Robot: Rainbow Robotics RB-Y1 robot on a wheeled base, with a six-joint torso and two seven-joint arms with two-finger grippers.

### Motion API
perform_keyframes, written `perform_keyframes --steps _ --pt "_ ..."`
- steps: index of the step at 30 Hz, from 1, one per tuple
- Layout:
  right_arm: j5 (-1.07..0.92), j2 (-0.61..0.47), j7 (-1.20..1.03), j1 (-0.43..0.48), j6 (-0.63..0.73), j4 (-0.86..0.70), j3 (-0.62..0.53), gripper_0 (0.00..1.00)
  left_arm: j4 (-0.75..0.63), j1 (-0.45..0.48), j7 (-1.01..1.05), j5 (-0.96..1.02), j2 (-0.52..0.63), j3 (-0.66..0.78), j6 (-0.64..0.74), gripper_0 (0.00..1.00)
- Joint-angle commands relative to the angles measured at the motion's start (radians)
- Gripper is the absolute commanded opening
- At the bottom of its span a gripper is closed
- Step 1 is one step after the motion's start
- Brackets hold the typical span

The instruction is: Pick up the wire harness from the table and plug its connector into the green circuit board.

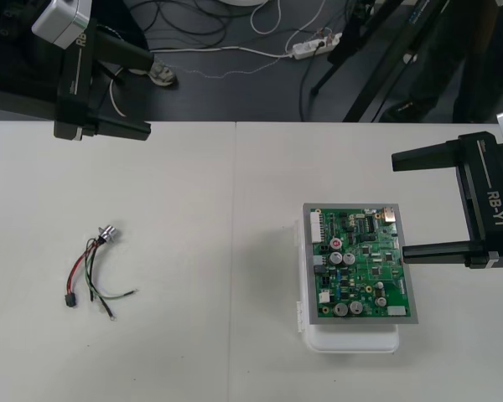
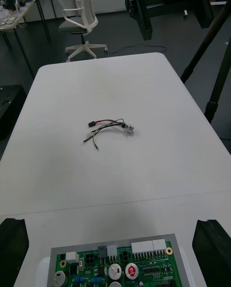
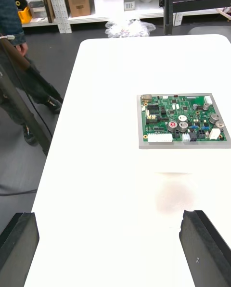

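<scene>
Left on table (image 1: 193,335), wire harness (image 1: 96,268), seemingly unplugged, left gripper (image 1: 149,94) spread beyond, right gripper (image 1: 399,205) spread beside board (image 1: 360,264)

We see a plain light table (image 1: 193,209) with a thin seam (image 1: 232,251) running near to far down its middle. On its left half lies the wire harness (image 1: 95,270), its black plug (image 1: 70,300) nearer than its metal socket (image 1: 109,234). Well apart on the right half sits the white base (image 1: 352,342) carrying the green circuit board (image 1: 360,266).

light: bright, diffuse, even | shadows: soft, faint on table (image 1: 260,243) | floor (image 1: 235,92): darker, dimmer
</scene>
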Motion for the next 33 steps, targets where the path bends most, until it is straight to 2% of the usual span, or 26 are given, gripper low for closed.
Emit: perform_keyframes --steps 1,33 --pt "0.004 -0.02 0.052 0.002 -0.005 0.0 -0.013 1.0 -0.019 0.012 -0.049 -0.005 0.003 0.027 0.043 0.86" --pt "0.004 -0.02 0.052 0.002 -0.005 0.0 -0.013 1.0 -0.019 0.012 -0.049 -0.005 0.003 0.027 0.043 0.86"
